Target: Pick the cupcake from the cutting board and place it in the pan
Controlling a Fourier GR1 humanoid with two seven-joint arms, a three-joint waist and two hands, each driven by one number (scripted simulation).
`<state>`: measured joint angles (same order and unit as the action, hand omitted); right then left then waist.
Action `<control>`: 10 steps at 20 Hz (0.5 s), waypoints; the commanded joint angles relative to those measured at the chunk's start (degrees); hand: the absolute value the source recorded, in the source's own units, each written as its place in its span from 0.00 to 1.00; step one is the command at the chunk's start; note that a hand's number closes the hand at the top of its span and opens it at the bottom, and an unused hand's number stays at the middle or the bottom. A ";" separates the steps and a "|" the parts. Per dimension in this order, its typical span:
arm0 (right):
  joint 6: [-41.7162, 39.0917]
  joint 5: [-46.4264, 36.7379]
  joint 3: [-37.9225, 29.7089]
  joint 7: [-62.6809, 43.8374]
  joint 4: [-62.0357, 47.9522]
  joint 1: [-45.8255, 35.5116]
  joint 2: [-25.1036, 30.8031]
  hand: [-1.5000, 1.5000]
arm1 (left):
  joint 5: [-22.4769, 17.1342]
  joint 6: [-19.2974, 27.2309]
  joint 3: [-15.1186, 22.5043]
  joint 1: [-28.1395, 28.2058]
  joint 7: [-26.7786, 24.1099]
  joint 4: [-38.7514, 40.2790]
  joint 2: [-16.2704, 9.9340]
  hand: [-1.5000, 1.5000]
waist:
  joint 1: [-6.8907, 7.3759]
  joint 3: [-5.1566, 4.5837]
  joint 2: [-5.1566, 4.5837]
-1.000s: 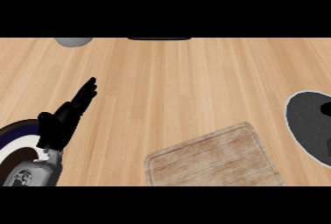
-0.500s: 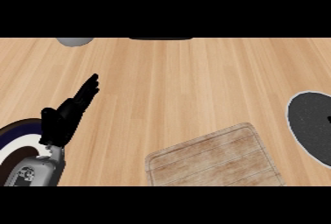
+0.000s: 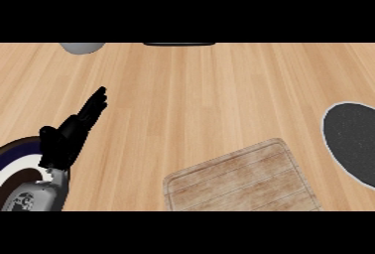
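You are looking steeply down on a light wooden counter (image 3: 205, 94) whose planks run away from you. The left hand (image 3: 72, 134) shows at the lower left, coming up from its grey forearm (image 3: 33, 196); its black fingers (image 3: 93, 105) are straight and point up and slightly right, holding nothing and resting above the bare wood. The right hand appears nowhere in this view, so you cannot judge its state. The cutting board (image 3: 242, 181), a pale, worn wooden slab with rounded corners and a raised rim, lies tilted at the lower middle right, its lower edge cut off by the bottom of the view. Its visible surface carries nothing. The pan (image 3: 355, 141), dark grey inside with a thin light rim, sits at the right edge, only partly in view, just up and to the right of the board and apart from it. The part of the pan you can see holds nothing. You cannot see the cupcake anywhere: not on the board, not in the visible part of the pan, not in the left hand. At the top edge a grey rounded object (image 3: 82, 47) shows at the upper left, and a dark flat object (image 3: 179, 43) sits near the top centre; both are cut off, and you cannot tell what they are. The left hand is well apart from both the board and the pan.
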<state>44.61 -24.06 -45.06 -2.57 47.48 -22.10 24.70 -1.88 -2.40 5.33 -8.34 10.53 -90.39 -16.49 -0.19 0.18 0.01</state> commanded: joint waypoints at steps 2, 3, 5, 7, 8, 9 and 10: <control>-7.56 13.84 -5.17 11.65 7.21 6.58 -4.34 0.00 | 1.17 -0.15 0.07 2.31 -2.11 -0.41 0.37 0.50 | -0.53 -0.12 0.20; -8.79 14.84 -4.90 13.98 6.49 6.74 -4.15 0.00 | 2.24 1.23 1.19 -1.52 2.48 -0.69 1.82 0.50 | -0.40 -0.11 0.08; -13.24 18.17 -5.59 17.50 11.50 12.92 -7.56 0.00 | 2.16 1.02 0.66 -0.39 1.42 -0.41 1.78 0.50 | -0.73 -0.14 0.20; -14.08 18.36 -3.59 15.71 18.93 16.39 -10.44 0.00 | 1.90 0.11 0.04 1.81 -1.48 0.02 1.95 0.50 | -0.47 -0.21 0.19; -12.45 18.69 -3.30 18.63 20.85 16.30 -13.58 0.00 | -1.59 -2.77 -2.08 0.80 4.16 -5.17 -1.25 0.50 | -0.27 -0.19 0.31; -13.40 19.57 -3.98 21.93 23.88 20.14 -14.78 0.00 | 2.56 0.97 0.98 2.36 1.82 -3.70 2.12 0.50 | -0.59 -0.19 0.28; -11.48 20.22 -3.58 23.34 23.40 18.80 -15.78 0.00 | 2.68 0.04 0.17 0.95 0.69 -1.48 1.95 0.50 | -0.27 -0.18 0.10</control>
<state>33.33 -7.07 -48.80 14.60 64.79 -7.39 13.89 -0.25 -2.41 5.52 -7.14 11.23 -92.01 -15.18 -0.63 0.02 0.20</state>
